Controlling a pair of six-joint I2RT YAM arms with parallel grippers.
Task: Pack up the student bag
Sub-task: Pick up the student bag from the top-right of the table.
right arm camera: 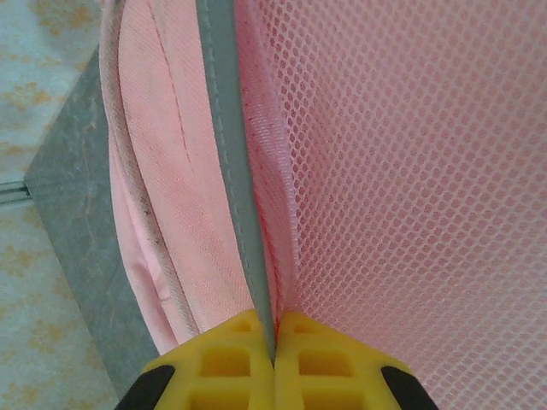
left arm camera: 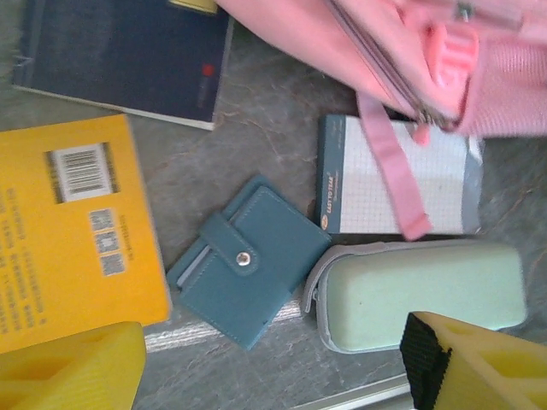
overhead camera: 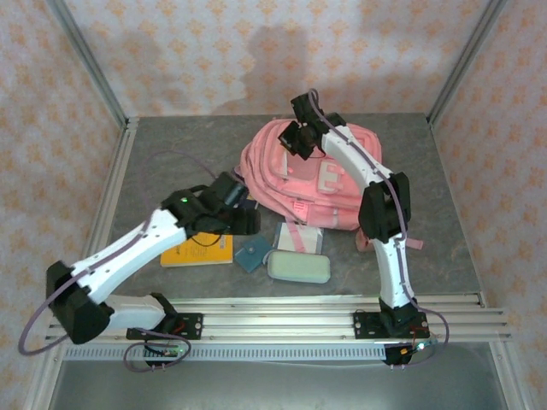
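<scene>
The pink student bag [overhead camera: 299, 184] lies toward 12 o'clock on the grey bench [overhead camera: 453, 196], its grey-edged mesh pinched tight by the right claw [right arm camera: 273, 346]. At the bag's 7 o'clock, the left claw [left arm camera: 275, 354] hangs spread above a teal wallet [left arm camera: 248, 260] and a mint case [left arm camera: 419, 295].

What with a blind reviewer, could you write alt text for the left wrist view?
Open left hand above a teal wallet on a table, with a mint case, grid notepad, yellow book and pink student bag around it.
</scene>
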